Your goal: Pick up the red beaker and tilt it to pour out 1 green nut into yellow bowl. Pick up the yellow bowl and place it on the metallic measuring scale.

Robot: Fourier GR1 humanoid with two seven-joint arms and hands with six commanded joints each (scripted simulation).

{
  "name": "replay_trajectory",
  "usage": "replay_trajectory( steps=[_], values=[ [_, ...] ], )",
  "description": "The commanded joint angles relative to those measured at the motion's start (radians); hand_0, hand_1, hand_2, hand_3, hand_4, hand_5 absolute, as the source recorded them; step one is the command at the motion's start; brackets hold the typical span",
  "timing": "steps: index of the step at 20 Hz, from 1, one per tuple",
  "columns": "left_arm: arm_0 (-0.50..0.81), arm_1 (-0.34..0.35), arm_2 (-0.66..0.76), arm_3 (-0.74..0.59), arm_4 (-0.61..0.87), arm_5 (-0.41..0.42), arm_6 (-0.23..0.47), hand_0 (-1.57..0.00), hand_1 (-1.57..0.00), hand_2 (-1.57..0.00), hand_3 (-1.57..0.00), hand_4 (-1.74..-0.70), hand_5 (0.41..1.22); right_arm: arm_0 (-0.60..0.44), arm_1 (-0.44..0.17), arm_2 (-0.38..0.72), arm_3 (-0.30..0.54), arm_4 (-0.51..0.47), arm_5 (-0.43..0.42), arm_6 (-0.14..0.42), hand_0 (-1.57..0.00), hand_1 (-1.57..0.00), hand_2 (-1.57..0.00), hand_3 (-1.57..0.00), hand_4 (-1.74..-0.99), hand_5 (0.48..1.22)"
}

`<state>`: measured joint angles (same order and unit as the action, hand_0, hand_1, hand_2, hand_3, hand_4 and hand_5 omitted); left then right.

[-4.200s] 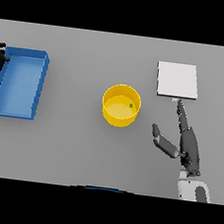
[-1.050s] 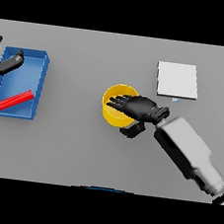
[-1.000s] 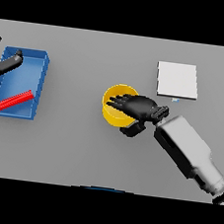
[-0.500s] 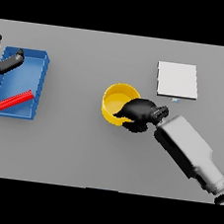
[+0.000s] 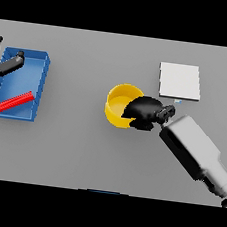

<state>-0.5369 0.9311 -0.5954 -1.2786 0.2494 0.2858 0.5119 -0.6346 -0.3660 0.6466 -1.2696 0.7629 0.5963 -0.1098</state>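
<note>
There is a single view, taken from the robot's head and looking steeply down, almost straight, onto the grey tabletop [image 5: 80, 152]. It faces forward, away from the body, so far things sit toward twelve o'clock and near things toward six. The camera stands fairly high: the blue tray [image 5: 40, 84] reaches the edge at nine o'clock, the metallic scale [image 5: 179, 81] lies toward one o'clock, and the yellow bowl [image 5: 117, 105] sits near the middle. The right arm enters from about four o'clock. With one view, nothing is shared; depth is probably hard to judge.
</note>
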Motion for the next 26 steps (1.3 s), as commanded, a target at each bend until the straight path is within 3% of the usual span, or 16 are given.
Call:
replay_trajectory(
  steps=[1, 4, 9, 12, 13, 17, 26],
  values=[
    [0.001, 0.007, 0.0, -0.007, -0.005, 0.003, -0.006, 0.0, 0.0, 0.0, 0.0, -0.8, 0.724, -0.005, -0.001, -0.01, -0.018, -0.011, 0.015, 0.014, -1.53, -1.53, -1.49, -1.19, -1.729, 1.212],
    [0.008, 0.012, -0.005, -0.019, -0.008, 0.005, -0.001, 0.0, 0.0, 0.0, 0.0, -0.8, 0.721, -0.026, -0.049, -0.041, -0.093, -0.036, 0.067, 0.017, -1.55, -1.55, -1.51, -1.38, -1.731, 1.216],
    [0.0, 0.015, 0.002, -0.019, 0.001, -0.001, 0.007, 0.0, 0.0, 0.0, 0.0, -0.8, 0.723, -0.056, -0.078, -0.108, -0.178, -0.07, 0.127, 0.12, -1.56, -1.56, -1.55, -1.29, -1.723, 1.219],
    [-0.02, 0.001, 0.004, 0.007, 0.001, -0.009, 0.0, 0.0, 0.0, 0.0, 0.0, -0.8, 0.723, -0.071, -0.086, -0.129, -0.164, -0.077, 0.132, 0.134, -1.57, -1.57, -1.56, -1.25, -1.72, 1.219],
    [-0.017, 0.004, -0.002, -0.01, -0.008, -0.001, 0.004, 0.0, 0.0, 0.0, 0.0, -0.8, 0.723, -0.073, -0.103, -0.131, -0.167, -0.075, 0.125, 0.112, -1.57, -1.57, -1.56, -1.24, -1.719, 1.22],
    [0.02, 0.04, 0.017, -0.044, 0.007, 0.01, -0.018, 0.0, 0.0, 0.0, 0.0, -0.81, 0.741, -0.126, -0.154, -0.16, -0.105, -0.056, 0.077, 0.064, -1.57, -1.57, -1.57, -1.33, -1.72, 1.221],
    [0.011, 0.049, 0.003, -0.088, 0.001, 0.022, 0.081, 0.0, 0.0, 0.0, 0.0, -0.83, 0.765, -0.192, -0.196, -0.231, 0.192, -0.025, -0.062, 0.018, -1.57, -1.57, -1.57, -1.19, -1.72, 1.221]
  ],
)
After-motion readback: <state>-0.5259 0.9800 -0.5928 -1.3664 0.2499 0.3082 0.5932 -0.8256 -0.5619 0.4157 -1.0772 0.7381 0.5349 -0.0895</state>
